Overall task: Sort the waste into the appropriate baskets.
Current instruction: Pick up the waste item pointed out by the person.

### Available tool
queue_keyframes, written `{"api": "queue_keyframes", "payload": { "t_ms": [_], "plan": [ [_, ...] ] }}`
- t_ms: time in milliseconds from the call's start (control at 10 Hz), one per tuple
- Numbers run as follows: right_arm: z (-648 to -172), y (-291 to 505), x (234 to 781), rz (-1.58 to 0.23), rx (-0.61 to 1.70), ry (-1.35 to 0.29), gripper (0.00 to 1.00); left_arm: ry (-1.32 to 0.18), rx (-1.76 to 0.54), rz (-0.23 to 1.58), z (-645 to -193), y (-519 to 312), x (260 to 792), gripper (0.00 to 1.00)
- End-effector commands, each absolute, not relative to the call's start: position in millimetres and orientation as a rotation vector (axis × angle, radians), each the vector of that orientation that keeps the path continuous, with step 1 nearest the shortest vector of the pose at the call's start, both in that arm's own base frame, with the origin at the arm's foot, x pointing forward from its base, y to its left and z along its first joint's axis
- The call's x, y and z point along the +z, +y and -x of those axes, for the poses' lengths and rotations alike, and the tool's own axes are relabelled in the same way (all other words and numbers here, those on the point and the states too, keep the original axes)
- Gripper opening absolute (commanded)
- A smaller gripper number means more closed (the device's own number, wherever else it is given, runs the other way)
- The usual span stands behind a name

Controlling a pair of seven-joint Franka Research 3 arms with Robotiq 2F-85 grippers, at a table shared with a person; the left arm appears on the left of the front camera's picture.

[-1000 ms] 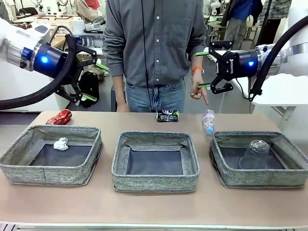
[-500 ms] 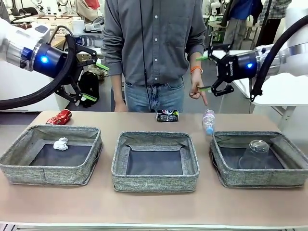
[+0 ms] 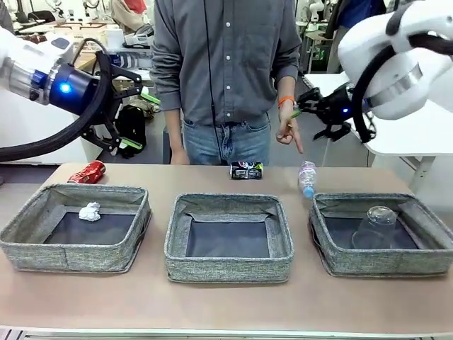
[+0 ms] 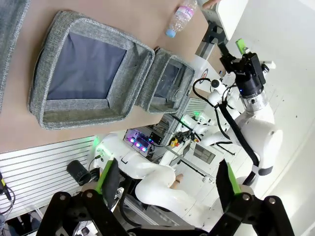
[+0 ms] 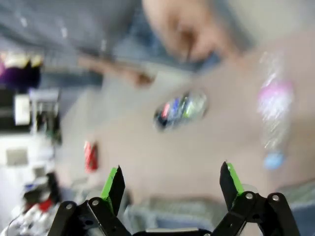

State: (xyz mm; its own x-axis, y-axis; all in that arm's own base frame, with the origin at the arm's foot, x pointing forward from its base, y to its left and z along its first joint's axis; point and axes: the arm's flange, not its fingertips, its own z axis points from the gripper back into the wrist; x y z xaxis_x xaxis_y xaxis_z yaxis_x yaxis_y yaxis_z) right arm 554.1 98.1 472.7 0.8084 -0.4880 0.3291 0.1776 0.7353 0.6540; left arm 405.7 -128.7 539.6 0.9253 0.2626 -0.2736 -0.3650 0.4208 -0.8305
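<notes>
Sorting part done: three pieces lie loose behind the baskets, both pincers spread wide and holding nothing
Nearest, paper ball [image 3: 89, 211] in left basket [image 3: 28, 244], plastic cup [image 3: 375, 225] in right basket [image 3: 333, 262]. Behind them water bottle [image 3: 306, 178], dark can [image 3: 246, 170] and red can [image 3: 87, 172] lie on their sides: likely light, smooth, prone to roll. Bottle wall probably soft, so pinch gently across mid-body. Farthest, left gripper [image 3: 138, 120] and right gripper [image 5: 170, 184] hang above the far edge

place: robotics lab | signs: two white robot arms [image 3: 396, 49], tan worktop [image 3: 226, 304], white bench [image 3: 425, 134], cluttered tables [image 3: 74, 32] behind
</notes>
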Motion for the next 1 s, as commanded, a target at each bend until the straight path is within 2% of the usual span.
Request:
{"api": "queue_keyframes", "payload": {
  "t_ms": [0,100,200,300,400,500,600,900],
  "plan": [
    [-548.7,106.1,464.2,-0.75,-0.384,-0.371,1.0,0.117,0.394,1.057,-406.0,-127.6,544.4,1.0],
    [-548.7,106.1,464.2,-0.75,-0.384,-0.371,1.0,0.117,0.394,1.057,-406.0,-127.6,544.4,1.0],
    [-553.6,98.8,473.8,-0.645,-0.386,-0.52,1.0,0.117,0.394,1.057,-406.0,-127.6,544.4,1.0],
    [-559.7,104.0,463.3,-0.307,-0.431,-0.305,1.0,0.117,0.394,1.057,-406.0,-127.6,544.4,1.0],
    [-569.2,102.3,458.6,-0.176,-0.336,-0.218,1.0,0.117,0.394,1.057,-406.0,-127.6,544.4,1.0],
    [-581.8,101.5,454.1,-0.12,-0.266,-0.291,1.0,0.117,0.394,1.057,-406.0,-127.6,544.4,1.0],
    [-594.6,99.0,443.2,-0.041,-0.284,-0.263,1.0,0.117,0.394,1.057,-406.0,-127.6,544.4,1.0],
    [-617.4,93.1,421.0,-0.041,-0.28,-0.211,1.0,0.117,0.394,1.057,-406.0,-127.6,544.4,1.0]
  ]
}}
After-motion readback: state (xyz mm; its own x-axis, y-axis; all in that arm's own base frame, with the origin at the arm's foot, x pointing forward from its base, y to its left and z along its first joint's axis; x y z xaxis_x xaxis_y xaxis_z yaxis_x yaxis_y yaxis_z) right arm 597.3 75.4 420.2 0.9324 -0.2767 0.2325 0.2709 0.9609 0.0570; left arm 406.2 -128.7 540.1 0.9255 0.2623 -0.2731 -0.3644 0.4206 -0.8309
